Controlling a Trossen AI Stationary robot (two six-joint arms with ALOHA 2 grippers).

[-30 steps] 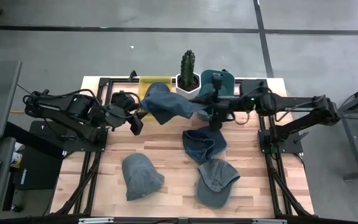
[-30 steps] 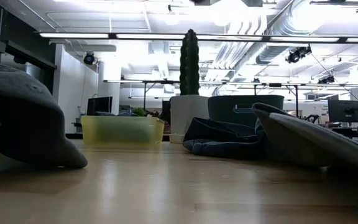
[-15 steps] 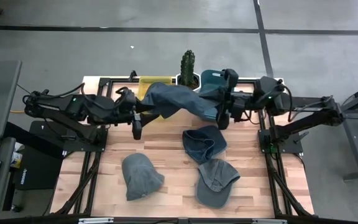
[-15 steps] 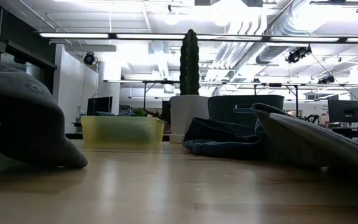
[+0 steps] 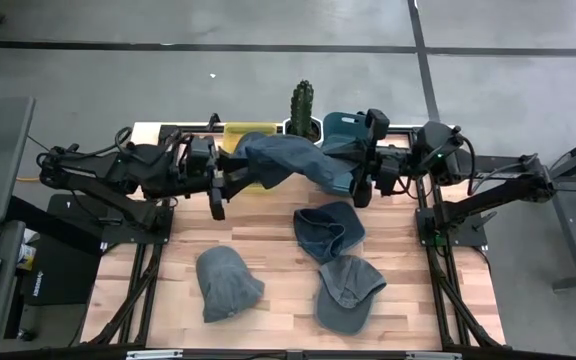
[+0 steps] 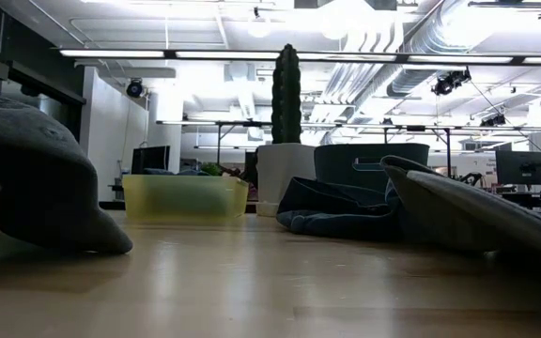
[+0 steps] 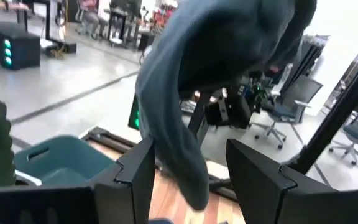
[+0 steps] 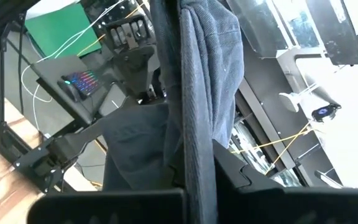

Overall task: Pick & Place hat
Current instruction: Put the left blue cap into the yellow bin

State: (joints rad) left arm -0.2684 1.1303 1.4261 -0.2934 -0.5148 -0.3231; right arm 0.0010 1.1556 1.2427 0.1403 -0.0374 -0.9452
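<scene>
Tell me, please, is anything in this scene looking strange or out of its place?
Yes. One blue hat hangs in the air between the left gripper and right gripper, above the table, not lying flat like the other hats.

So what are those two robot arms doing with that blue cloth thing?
The right arm holds one blue denim hat in the air between the two arms, over the back of the wooden table. The right gripper is pinched shut on one end; the left gripper has the other end between its fingers. Three more denim hats lie on the table below, near a yellow bin and potted cactus.
</scene>
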